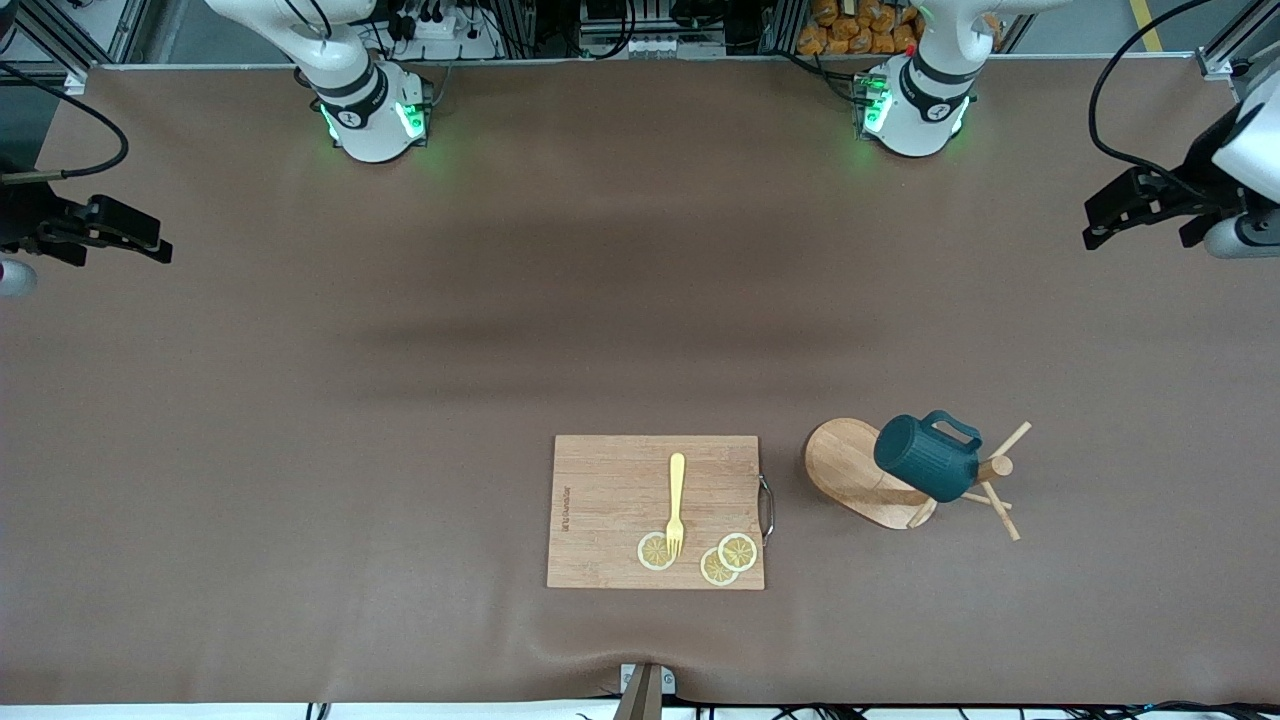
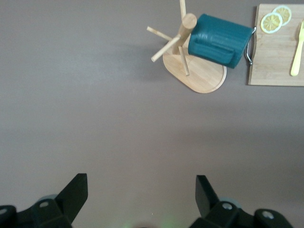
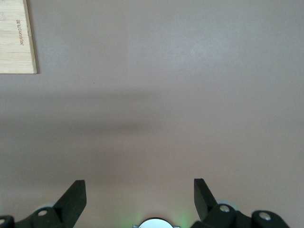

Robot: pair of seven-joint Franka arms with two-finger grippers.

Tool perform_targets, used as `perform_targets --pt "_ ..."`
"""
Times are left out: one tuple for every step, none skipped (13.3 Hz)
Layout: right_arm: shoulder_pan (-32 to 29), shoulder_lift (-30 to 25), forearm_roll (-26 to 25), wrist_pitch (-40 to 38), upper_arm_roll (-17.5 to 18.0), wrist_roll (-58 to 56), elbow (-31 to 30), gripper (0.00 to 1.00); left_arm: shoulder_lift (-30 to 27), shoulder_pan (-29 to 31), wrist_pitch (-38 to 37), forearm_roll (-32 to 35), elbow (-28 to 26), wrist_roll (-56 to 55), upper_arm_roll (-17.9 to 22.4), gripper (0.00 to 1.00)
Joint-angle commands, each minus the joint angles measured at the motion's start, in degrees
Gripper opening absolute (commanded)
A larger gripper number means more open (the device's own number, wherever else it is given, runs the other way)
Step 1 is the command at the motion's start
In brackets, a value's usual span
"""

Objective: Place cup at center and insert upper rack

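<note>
Left pincer (image 2: 137,199) spread — cup (image 2: 219,40) well apart.

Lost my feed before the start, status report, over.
Left tool and right tool open, both waiting high at the table ends. Cup hangs on the upper rack, beside the cutting board. Nothing blocking.

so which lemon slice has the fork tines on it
The lone lemon slice toward the right arm's end of the board; the fork tines rest on it. The other two slices overlap each other, clear of the fork.
</note>
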Motion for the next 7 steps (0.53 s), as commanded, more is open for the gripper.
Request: perform_targets --pt "-0.2 -0.7 -0.3 -0.3 0.2 0.0 -0.1 1.00 -3.2 0.2 0.2 1.6 -4.0 -0.3 -0.2 1.00" --pt "-0.3 -0.6 -0.3 -0.3 0.2 0.0 -0.1 1.00 -3.2 0.3 0.3 1.6 -4.0 -0.4 -0.2 1.00" --pt "-0.3 -0.6 -0.3 -0.2 0.2 0.0 -0.1 1.00 -3.4 0.3 0.3 1.6 -4.0 -0.4 -0.2 1.00" --pt "-0.3 -0.6 -0.3 -0.2 0.2 0.0 -0.2 1.00 -3.6 0.3 0.4 1.6 -4.6 -0.7 -0.3 1.00" --pt "-0.3 -0.6 -0.3 -0.2 0.2 0.0 -0.2 1.00 -4.3 0.2 0.7 1.7 -5.4 -1.2 -0.3 1.00" --pt "-0.3 -0.7 -0.3 -0.2 0.2 0.0 -0.2 1.00 -4.8 0.1 0.8 1.7 -6.3 -1.4 -0.3 1.00" --pt "-0.3 -0.6 -0.3 -0.2 0.2 0.0 -0.2 1.00 -4.9 0.1 0.8 3.0 -6.4 -1.5 -0.3 1.00"
